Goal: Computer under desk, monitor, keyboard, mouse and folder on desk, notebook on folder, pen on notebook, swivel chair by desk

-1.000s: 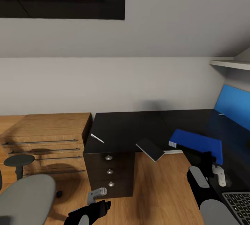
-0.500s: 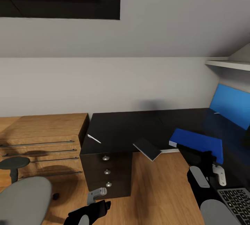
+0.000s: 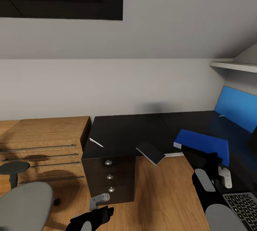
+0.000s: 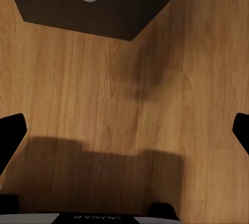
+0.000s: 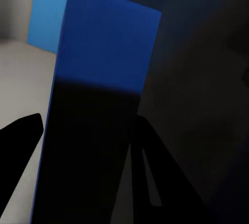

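Nearest the camera, the left gripper (image 3: 98,202) hangs low over the wood floor (image 4: 104,105) in front of the black drawer unit (image 3: 109,177); in its wrist view the fingers stand wide apart with nothing between them. On the other side, the right gripper (image 3: 223,175) sits at the desk (image 3: 128,131) edge just above the keyboard (image 3: 242,206), and it grips the folder — its wrist view looks along the blue folder (image 5: 98,94) with dark fingers on either side. The grey chair (image 3: 21,206) seat fills the lower corner, near the oak drawers (image 3: 43,145). Farther on, the folder (image 3: 203,145) is held over the desk, a small dark notebook (image 3: 150,152) overhangs the desk's inner edge, and a thin pen (image 3: 96,142) lies toward the desk's far end. Against a second ago, the whole scene has slid slightly sideways — the camera turned, and of the things only the folder moved. With the folder still held, placing it seems next.
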You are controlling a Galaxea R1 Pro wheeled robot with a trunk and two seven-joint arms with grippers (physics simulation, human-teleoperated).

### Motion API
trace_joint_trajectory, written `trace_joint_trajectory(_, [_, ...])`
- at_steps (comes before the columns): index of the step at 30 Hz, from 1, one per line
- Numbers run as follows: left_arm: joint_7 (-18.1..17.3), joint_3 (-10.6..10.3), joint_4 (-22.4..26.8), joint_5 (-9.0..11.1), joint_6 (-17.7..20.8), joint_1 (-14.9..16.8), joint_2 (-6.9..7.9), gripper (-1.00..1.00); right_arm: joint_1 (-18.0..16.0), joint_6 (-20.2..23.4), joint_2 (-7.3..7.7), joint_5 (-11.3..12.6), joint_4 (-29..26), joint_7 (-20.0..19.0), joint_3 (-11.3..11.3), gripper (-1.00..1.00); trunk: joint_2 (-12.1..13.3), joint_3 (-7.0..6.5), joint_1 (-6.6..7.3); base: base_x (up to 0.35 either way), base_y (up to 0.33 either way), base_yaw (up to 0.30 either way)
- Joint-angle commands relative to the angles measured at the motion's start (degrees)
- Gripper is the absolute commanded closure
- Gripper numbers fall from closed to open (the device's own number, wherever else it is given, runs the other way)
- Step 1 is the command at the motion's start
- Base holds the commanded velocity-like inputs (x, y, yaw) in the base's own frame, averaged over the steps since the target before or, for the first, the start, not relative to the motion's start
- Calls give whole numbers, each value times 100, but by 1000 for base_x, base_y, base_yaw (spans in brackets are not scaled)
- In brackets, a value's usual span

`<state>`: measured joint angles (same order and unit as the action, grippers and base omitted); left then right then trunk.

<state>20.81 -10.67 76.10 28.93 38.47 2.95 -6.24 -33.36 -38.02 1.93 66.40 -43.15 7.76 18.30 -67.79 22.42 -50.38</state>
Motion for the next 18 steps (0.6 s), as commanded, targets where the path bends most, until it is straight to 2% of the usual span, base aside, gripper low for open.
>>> trace_joint_trajectory(1, [53,-5,-2,60,12,4,0,-100,-3,-12,1,-4,-10,34,-7,100,-4,7,0,0,0,0])
trace_joint_trajectory(18, [51,-118,-191,37,3,3,3,-100,-3,-7,42,-14,13,49,16,100,-4,7,0,129,-21,0])
